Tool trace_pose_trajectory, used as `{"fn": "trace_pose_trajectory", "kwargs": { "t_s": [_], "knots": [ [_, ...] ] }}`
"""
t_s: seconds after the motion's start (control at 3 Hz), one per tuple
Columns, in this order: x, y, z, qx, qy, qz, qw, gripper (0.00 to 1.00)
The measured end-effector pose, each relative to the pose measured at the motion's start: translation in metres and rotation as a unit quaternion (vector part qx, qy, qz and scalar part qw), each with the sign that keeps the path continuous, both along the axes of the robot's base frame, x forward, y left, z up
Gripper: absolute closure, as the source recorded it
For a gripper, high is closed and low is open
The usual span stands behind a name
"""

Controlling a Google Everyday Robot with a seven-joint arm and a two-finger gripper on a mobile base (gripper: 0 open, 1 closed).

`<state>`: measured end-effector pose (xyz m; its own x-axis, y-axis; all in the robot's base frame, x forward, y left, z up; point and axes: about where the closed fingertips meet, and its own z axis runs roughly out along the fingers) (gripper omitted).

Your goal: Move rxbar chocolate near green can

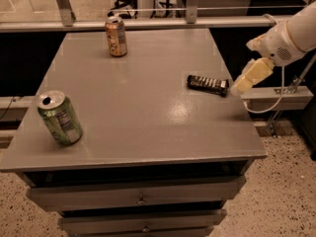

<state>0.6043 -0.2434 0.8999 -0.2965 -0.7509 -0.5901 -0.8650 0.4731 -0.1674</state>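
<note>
Inspecting the single camera view: the end effector (246,81) hangs at the right edge of the surface (148,98), low and angled down toward it. It is fully open. It has hold of nothing that shows.

The rxbar chocolate (208,84) lies flat on the surface just to the left of the end effector, its near end close to the tip; contact cannot be confirmed. The green can (60,118) stands far to the left and forward, well apart from bar and end effector alike. An orange can (116,36) stands far left and toward the back.

Risks, as judged:
- The bar is thin and glossy, so a shallow or off-centre grasp could slip or push it along the surface.
- The bar lies near the right edge, so a nudge outward could drop it.
- A placement brought in too close could knock the green can over.

Containers: both cans show opened tops, contents not visible. The drawers (138,197) below are shut, contents hidden.
</note>
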Motion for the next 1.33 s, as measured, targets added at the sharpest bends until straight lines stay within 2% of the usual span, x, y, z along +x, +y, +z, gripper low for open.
{"fn": "trace_pose_trajectory", "kwargs": {
  "t_s": [0.33, 1.0, 1.33],
  "knots": [
    [0.024, 0.01, -0.02, 0.038, -0.002, -0.003, 0.9993, 0.0],
    [0.047, 0.01, -0.058, 0.07, 0.01, -0.017, 0.9973, 0.0],
    [0.053, 0.011, -0.067, 0.081, 0.018, -0.024, 0.9963, 0.19]
  ]
}}
